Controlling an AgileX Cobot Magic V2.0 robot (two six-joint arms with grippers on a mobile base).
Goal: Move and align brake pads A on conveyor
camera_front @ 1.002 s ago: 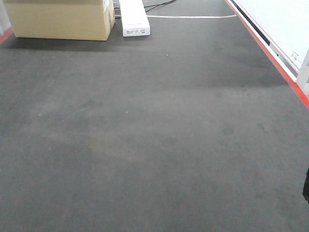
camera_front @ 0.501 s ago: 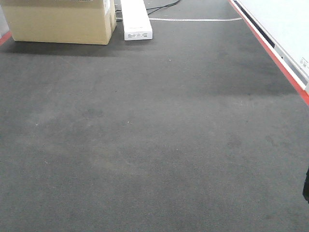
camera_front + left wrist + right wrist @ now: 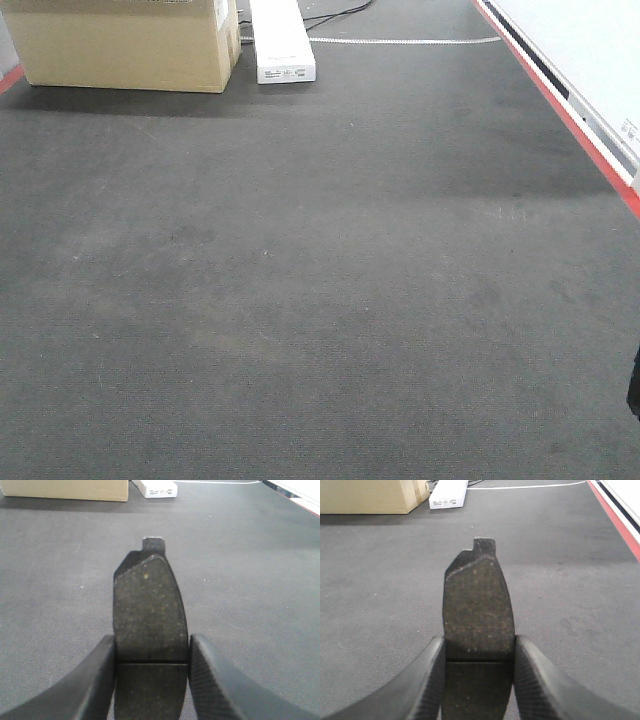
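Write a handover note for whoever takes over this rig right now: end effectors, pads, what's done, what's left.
Left end effector: shut on the left-held pad, gripped by its side edges at the centre groove.
Right end effector: shut on the right-held pad, same grip.
Conveyor belt: the front view shows no pads laid on it. A cardboard box and a white box sit at its far end.
Done: two pads gripped.
Left: set both down aligned. Any other pads are out of view.

Flat, dimmish light; the cardboard box (image 3: 120,45) throws a soft shadow toward the camera onto the conveyor (image 3: 320,300); views slightly grainy.
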